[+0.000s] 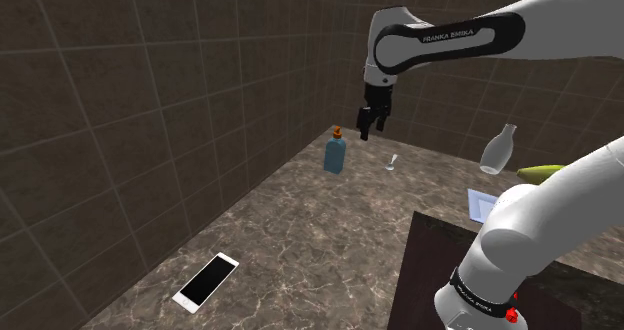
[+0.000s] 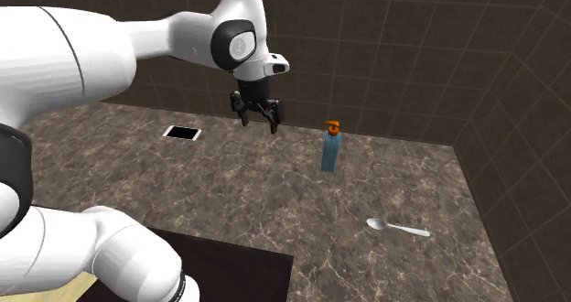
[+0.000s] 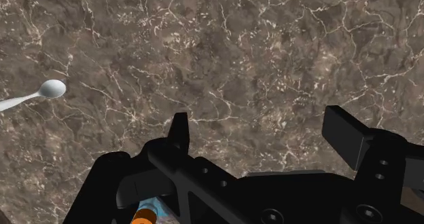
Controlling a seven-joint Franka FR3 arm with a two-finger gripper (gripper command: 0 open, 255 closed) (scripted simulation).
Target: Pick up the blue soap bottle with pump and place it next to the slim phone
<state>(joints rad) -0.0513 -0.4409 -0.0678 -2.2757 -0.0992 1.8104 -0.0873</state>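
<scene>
Claw (image 1: pixel 371 121) hangs above the desk (image 1: pixel 300 238) in the shoulder view, spread apart and holding nothing, just beside and above the blue soap bottle (image 1: pixel 335 153). That bottle stands upright at the desk's far end, its orange pump (image 1: pixel 338 131) on top. The phone (image 1: pixel 206 281) lies flat well apart, toward that view's lower left. A spoon (image 1: pixel 392 162), a clear flask (image 1: pixel 498 150), a yellow thing (image 1: pixel 540 172) and a white tray (image 1: pixel 488 203) sit toward that view's right.

In the second exterior view the claw is left of the bottle and higher than the pump. It should shift over, drop to the body below the pump and close squarely. The way to the phone looks free.

In the wrist view the bottle peeks past the claw's base, not between the fingers (image 3: pixel 179 131), so centring comes first. The spoon lies apart on bare desk.
</scene>
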